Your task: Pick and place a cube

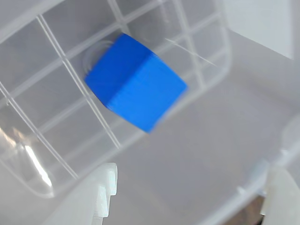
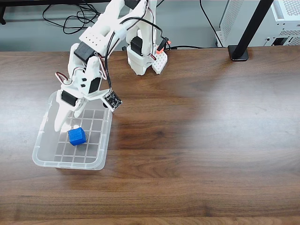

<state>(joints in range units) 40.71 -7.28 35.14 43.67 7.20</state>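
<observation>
In the fixed view, start at the left of the frame: the clear bin point(image 2: 47, 161) sits on the wooden table point(image 2: 201, 140), and the cube point(image 2: 77, 136) lies inside it on the gridded floor, near the bin's middle. The gripper point(image 2: 65, 125) hangs just above and to the upper left of the cube; its fingers stand apart with nothing between them, so you should record it as released and empty. The arm's base point(image 2: 140, 58) stands further right, at the upper centre. In the wrist view, the cube point(image 1: 135, 82) fills the upper left of centre, tilted and slightly blurred, with a white fingertip point(image 1: 101, 192) at the lower left and another at the lower right edge, well clear of it. Judging by its looks, the cube is rigid, light and matte, unlikely to slip; if you regrasp, take it across two opposite flat faces. The wrist view gives you the cube's tilt and the bin's ribbing; the fixed view gives you its place in the bin and the arm's posture.
</observation>
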